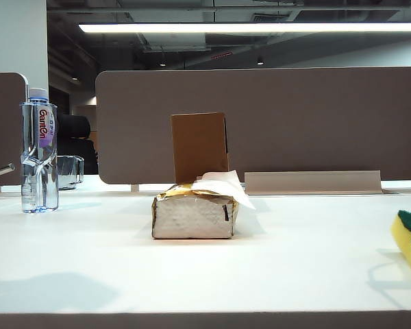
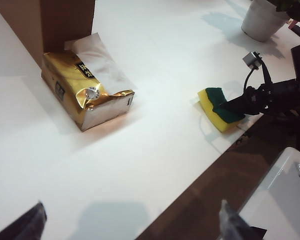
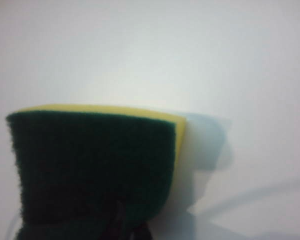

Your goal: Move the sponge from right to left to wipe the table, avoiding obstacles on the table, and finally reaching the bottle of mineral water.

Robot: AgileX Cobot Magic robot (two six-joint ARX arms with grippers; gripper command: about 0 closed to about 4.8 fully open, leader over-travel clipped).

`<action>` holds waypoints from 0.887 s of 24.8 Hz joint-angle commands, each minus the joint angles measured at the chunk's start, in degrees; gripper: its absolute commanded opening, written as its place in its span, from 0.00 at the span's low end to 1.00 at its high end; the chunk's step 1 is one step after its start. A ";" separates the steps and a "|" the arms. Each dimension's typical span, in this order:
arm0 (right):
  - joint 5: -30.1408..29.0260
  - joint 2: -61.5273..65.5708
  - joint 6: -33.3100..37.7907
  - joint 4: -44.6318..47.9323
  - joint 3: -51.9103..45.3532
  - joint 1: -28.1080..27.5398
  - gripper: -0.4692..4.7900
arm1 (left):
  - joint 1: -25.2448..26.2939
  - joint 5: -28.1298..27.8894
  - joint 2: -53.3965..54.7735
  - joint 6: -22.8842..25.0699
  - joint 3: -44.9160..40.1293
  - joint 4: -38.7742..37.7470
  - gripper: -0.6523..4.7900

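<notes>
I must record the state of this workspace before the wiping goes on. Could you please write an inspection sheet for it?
Surface: white table, dry and clean as far as seen.
Job's things: sponge at the right edge, green side up; bottle of mineral water upright at far left.
Obstacles: tissue pack in the middle, brown box upright right behind it.
Clutter: glass mug behind the bottle; white pot beyond the sponge.
Grippers: right gripper shut on the sponge; left gripper open, empty, above the front edge.
Cables: one black cable on the right arm.
Surroundings: grey partition, dim office behind.
</notes>
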 commanded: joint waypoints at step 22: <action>10.56 8.07 12.81 12.02 -0.37 18.18 0.07 | -2.16 0.15 -1.33 0.09 0.31 -0.33 0.96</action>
